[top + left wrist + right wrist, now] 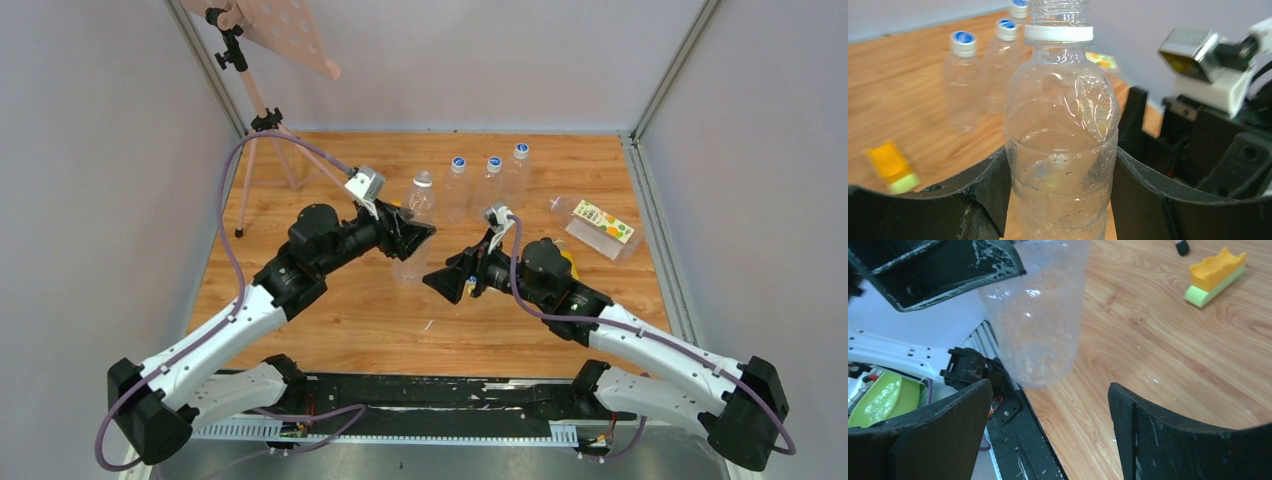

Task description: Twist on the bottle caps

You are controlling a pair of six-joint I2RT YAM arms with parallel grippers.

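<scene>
Clamping clear uncapped bottle (1060, 115) mid-body w/ left jaws, upright near table (330, 320) centre, right jaws released & empty by its base, thin, light, prob. crushable, so squeeze gently.

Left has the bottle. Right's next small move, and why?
Probably draw the right gripper back from the clear bottle: its fingers stand open and empty, the left gripper alone clamps the bottle, and the threaded neck is uncapped.
</scene>
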